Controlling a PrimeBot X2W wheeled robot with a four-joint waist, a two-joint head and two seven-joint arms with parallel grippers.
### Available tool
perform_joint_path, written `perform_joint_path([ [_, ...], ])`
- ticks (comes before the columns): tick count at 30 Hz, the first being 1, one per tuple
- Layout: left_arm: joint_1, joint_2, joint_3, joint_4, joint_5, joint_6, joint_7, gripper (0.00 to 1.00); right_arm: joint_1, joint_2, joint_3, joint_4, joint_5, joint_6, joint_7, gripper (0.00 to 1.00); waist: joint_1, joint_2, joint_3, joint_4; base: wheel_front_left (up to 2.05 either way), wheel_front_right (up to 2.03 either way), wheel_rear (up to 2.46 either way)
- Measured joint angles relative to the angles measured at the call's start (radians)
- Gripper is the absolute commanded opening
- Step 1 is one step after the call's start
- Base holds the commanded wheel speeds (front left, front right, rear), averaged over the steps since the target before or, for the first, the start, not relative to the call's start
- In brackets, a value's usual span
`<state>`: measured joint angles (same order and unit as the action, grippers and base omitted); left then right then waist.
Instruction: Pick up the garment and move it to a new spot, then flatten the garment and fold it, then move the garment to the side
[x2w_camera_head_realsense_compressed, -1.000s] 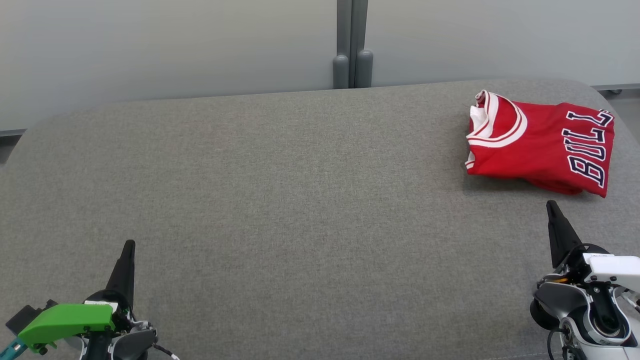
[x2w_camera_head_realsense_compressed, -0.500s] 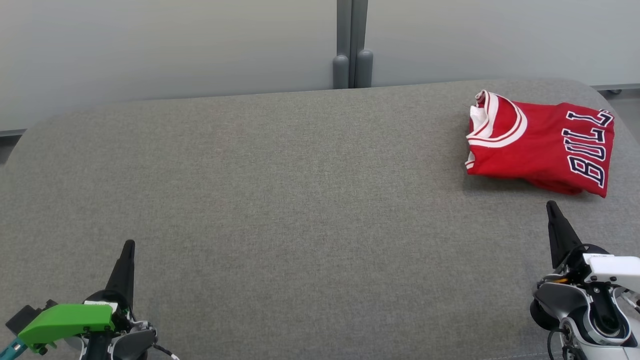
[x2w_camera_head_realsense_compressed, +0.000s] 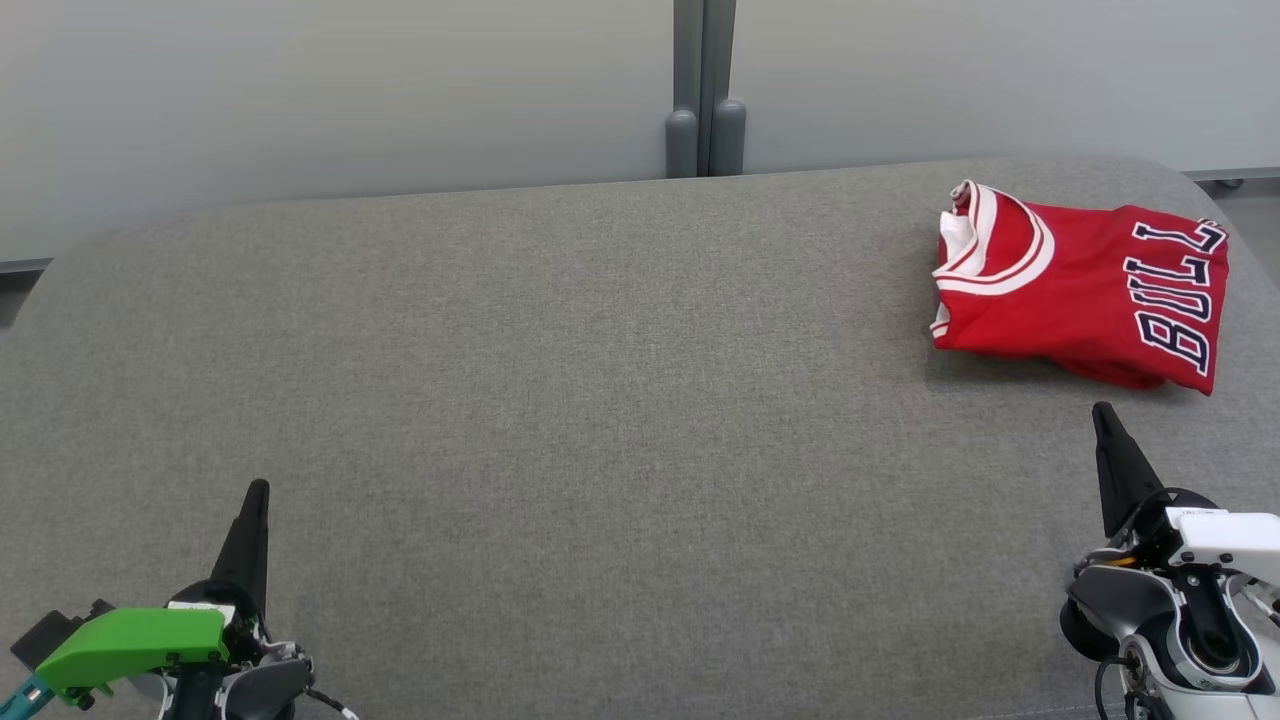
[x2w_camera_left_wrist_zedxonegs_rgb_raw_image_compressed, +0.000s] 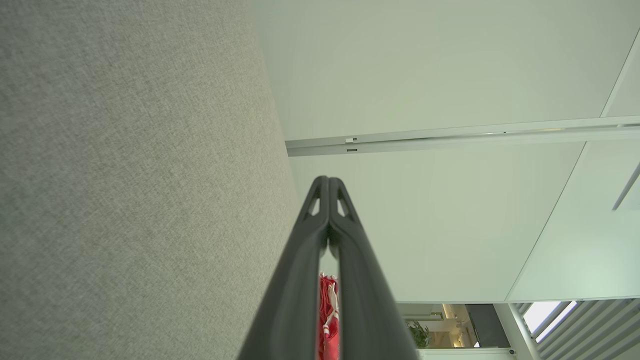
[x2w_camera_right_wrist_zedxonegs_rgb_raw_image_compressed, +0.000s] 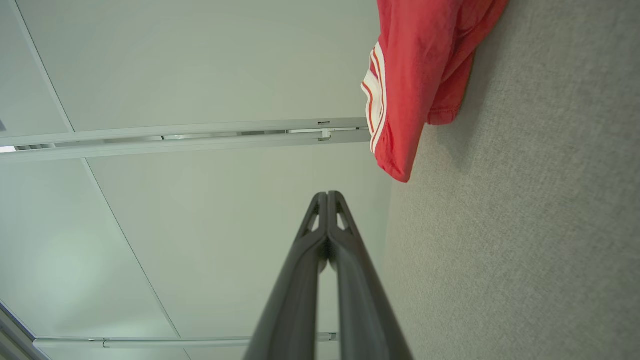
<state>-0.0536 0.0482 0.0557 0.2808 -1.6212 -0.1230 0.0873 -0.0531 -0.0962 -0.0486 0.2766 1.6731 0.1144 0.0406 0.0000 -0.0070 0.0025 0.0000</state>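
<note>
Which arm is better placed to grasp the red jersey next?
The right: the right gripper, shut, lies close to the red jersey; the left gripper, also shut, is far off to its left.

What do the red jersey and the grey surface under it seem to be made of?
Red jersey: probably a thin synthetic knit with a smooth finish; it lies in soft, limp folds. Grey surface: looks like matte woven upholstery fabric; a fine flecked weave shows up close.
</note>
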Motion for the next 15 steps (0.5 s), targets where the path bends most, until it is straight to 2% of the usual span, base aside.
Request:
perform_joint_path([
  [15, 0.0, 0.0, 0.001, 0.0, 0.0, 0.0, 0.0, 0.0, 0.0, 0.0, -0.002, 0.002, 0.0, 0.0, 0.0, 0.0, 0.0, 0.0, 0.0, 0.0, 0.0, 0.0, 0.0],
])
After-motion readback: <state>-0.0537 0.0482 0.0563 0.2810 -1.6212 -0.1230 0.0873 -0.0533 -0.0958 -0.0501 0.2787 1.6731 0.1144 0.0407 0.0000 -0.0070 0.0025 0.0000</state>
